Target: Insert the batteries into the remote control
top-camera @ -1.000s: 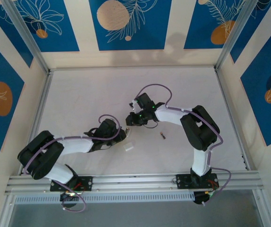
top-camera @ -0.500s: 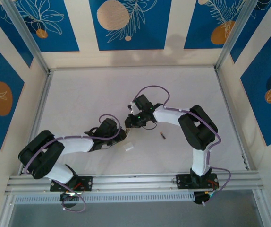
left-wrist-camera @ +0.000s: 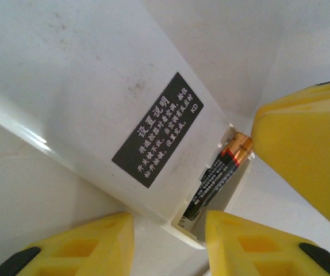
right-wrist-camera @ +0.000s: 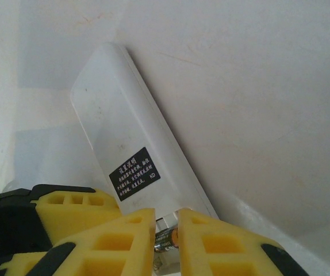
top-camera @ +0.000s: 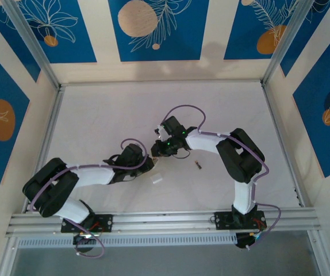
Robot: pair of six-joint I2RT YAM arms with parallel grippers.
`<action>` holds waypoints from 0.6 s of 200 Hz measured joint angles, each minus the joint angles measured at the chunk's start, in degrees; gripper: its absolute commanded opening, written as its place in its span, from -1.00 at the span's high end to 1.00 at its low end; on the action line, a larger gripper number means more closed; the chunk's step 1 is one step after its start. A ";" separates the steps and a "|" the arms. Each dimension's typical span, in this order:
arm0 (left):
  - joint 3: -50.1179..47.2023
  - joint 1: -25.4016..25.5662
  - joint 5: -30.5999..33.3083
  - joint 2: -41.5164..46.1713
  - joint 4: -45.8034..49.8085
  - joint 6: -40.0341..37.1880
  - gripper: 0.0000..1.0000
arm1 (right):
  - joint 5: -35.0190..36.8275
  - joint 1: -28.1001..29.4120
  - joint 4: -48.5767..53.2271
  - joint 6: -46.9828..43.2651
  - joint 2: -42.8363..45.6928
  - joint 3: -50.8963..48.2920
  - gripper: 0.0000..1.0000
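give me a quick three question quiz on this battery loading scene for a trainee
1. True or false: a spare battery lies on the table, apart from both claws.
2. What does the right claw pinch? A) the small white piece B) a battery at the open end of the remote control C) a cable
3. Fill in: the label on the remote control is ___ with white text.

Key: 1 true; 2 B; 3 black
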State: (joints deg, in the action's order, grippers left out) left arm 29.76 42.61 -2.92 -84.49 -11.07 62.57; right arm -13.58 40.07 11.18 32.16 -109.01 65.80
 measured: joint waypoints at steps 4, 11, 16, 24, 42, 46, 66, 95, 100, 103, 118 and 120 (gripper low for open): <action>0.00 0.00 -0.02 -0.02 -0.02 0.00 0.27 | -0.02 0.04 -0.02 0.07 0.00 -0.07 0.61; 0.00 0.00 -0.02 -0.02 0.00 0.00 0.27 | -0.07 0.13 -0.04 0.33 0.00 -0.20 0.61; 0.00 0.00 0.00 -0.02 -0.02 -0.04 0.27 | -0.20 0.22 -0.11 0.52 0.00 -0.31 0.61; 0.00 0.00 -0.02 -0.02 0.00 -0.04 0.28 | -0.31 0.33 -0.24 0.92 0.00 -0.44 0.61; 0.00 0.02 0.09 -0.04 0.02 -0.04 0.31 | -0.39 0.44 -0.72 1.62 0.00 -0.83 0.61; 0.00 0.02 0.13 -0.07 0.00 -0.04 0.32 | -0.42 0.48 -0.90 1.73 0.00 -0.98 0.61; 0.00 0.02 0.22 -0.13 0.15 -0.04 0.34 | -0.39 0.79 -1.31 2.71 0.00 -1.46 0.61; 0.00 0.04 0.44 -0.26 0.24 -0.04 0.39 | -0.44 0.96 -1.95 3.74 0.02 -2.36 0.62; 0.00 0.04 0.44 -0.35 0.22 -0.04 0.38 | -0.39 0.98 -2.10 3.96 0.04 -2.51 0.62; 0.00 0.04 0.46 -0.35 0.20 -0.04 0.37 | -0.42 0.98 -2.19 3.96 0.07 -2.56 0.61; 0.00 0.04 0.46 -0.35 0.15 -0.04 0.35 | -0.37 0.96 -2.14 4.15 0.20 -2.58 0.61; 0.00 0.04 0.46 -0.35 0.15 -0.04 0.35 | -0.35 0.96 -2.14 4.17 0.22 -2.58 0.61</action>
State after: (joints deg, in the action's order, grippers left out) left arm 29.76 42.65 -2.46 -84.84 -10.92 62.52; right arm -13.93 41.04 9.04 36.34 -108.79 63.22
